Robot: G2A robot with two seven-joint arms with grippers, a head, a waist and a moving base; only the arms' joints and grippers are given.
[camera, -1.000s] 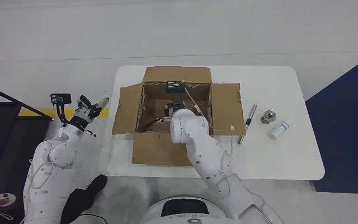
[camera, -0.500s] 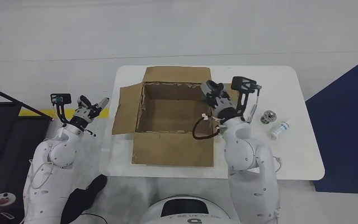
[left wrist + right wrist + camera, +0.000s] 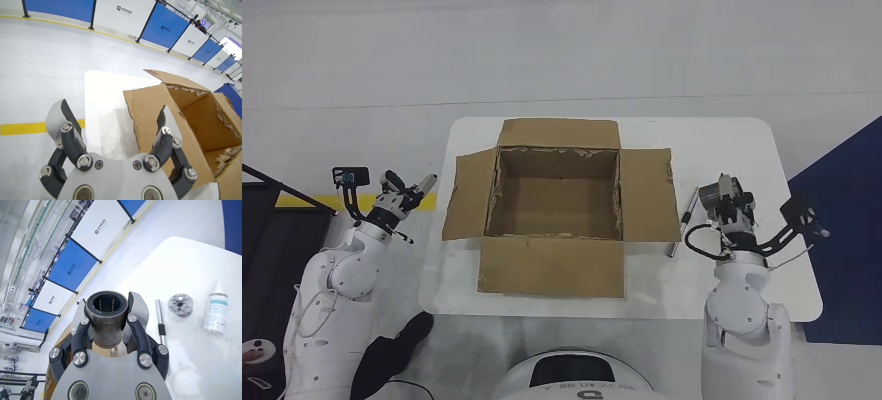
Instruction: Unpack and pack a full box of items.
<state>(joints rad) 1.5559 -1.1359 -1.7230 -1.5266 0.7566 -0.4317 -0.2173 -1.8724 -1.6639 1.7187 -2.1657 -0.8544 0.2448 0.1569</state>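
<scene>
Bearing [image 3: 107, 321] clamped in right gripper [image 3: 107, 300], axis across fingers [image 3: 139, 306], left gripper [image 3: 113, 109] spread wide

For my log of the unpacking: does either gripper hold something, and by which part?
The right gripper holds a dark metal sleeve by its round side wall. The left gripper is open and empty.

floor [image 3: 34, 56]: glossy pale grey | yellow line [image 3: 22, 128] on floor | partition panels [image 3: 164, 30]: blue, white, black posts
</scene>
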